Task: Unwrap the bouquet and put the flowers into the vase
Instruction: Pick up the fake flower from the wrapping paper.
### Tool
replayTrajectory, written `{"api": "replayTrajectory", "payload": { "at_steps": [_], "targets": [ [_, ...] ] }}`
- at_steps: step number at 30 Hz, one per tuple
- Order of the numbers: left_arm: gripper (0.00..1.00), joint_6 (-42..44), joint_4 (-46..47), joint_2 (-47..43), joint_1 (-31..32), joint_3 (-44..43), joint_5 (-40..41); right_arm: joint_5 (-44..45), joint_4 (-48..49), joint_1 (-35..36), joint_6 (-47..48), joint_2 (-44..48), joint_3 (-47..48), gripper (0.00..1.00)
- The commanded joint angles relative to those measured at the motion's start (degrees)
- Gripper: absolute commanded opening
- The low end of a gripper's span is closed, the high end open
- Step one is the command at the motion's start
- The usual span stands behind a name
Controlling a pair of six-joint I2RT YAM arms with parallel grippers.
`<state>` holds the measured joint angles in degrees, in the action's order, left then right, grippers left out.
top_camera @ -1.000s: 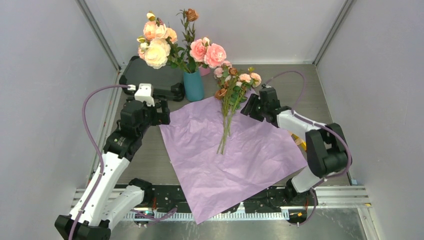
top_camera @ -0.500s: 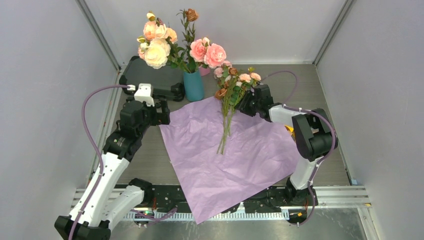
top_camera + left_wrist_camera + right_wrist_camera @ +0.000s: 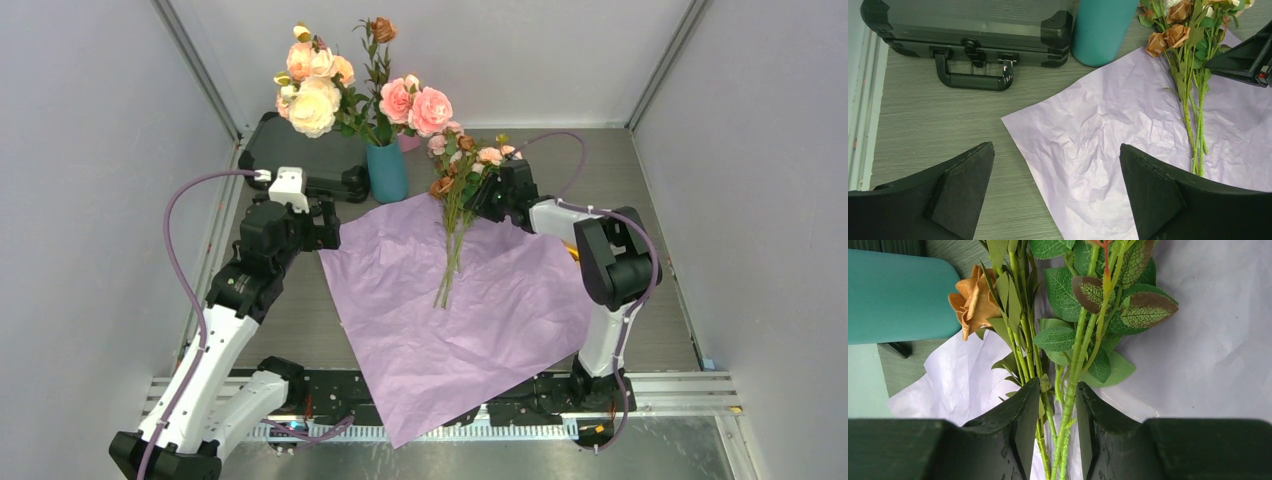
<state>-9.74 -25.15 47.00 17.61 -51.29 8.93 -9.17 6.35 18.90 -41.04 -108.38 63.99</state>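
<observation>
The flowers (image 3: 455,225) lie flat on the spread lilac paper (image 3: 450,320). Their long axis runs near to far, with the cut ends towards the arm bases and the small pink, cream and brown heads towards the back wall. The right gripper (image 3: 483,197) comes at them from the side, just under the heads. In its own camera the green stems (image 3: 1068,390) pass straight up through the narrow gap at the right gripper (image 3: 1055,395), one dark finger close on either side. Whether the fingers are truly biting or only touching the stems, I cannot tell. The stem ends are on the near side of this gripper, and the blooms and leaves fan out beyond it. The teal vase (image 3: 387,172) stands upright on its far left, just past the heads, with big peach roses (image 3: 315,100) in it.

The left gripper (image 3: 325,225) hangs spread wide and holds nothing. Below it are bare table (image 3: 923,120) and the paper's corner (image 3: 1018,122). The flowers (image 3: 1193,90) lie off to its right, and the vase (image 3: 1100,30) and a black case (image 3: 963,25) lie beyond it.

In the right wrist view nearly all the blooms are cut off at the top, and only one tan rose (image 3: 968,300) shows. The lower stems stay in sight between the fingers. From above, the right fingertips are lost among the leaves. A pink thing (image 3: 410,143) behind the vase is mostly hidden.
</observation>
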Motion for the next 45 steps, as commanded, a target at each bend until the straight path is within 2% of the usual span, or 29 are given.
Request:
{"api": "replayTrajectory", "payload": {
  "at_steps": [1,10,16,26,32,45],
  "targets": [
    [1.0,1.04,0.98,-0.63,-0.2,-1.27,-0.49,2.09,-0.42,0.76,0.66,-1.31,2.97,0.38],
    [1.0,1.04,0.98,-0.67,-0.2,-1.27,-0.45,3.55,-1.43,1.23,1.13,-3.35,4.47,0.34],
    [1.0,1.11,0.98,-0.71,-0.2,-1.27,-0.39,3.78,-1.34,1.23,0.85,-3.12,4.6,0.19],
    [1.0,1.2,0.98,-0.88,-0.2,-1.27,-0.32,4.34,-0.58,1.23,-0.74,3.76,1.07,0.04],
    [1.0,1.21,0.98,-1.11,-0.2,-1.27,-0.23,4.26,-0.3,1.22,-1.32,8.72,-1.61,0.0],
    [1.0,1.3,0.89,-1.07,-0.15,-1.27,-0.42,5.34,1.41,1.23,0.37,21.11,-8.17,0.0]
  ]
}}
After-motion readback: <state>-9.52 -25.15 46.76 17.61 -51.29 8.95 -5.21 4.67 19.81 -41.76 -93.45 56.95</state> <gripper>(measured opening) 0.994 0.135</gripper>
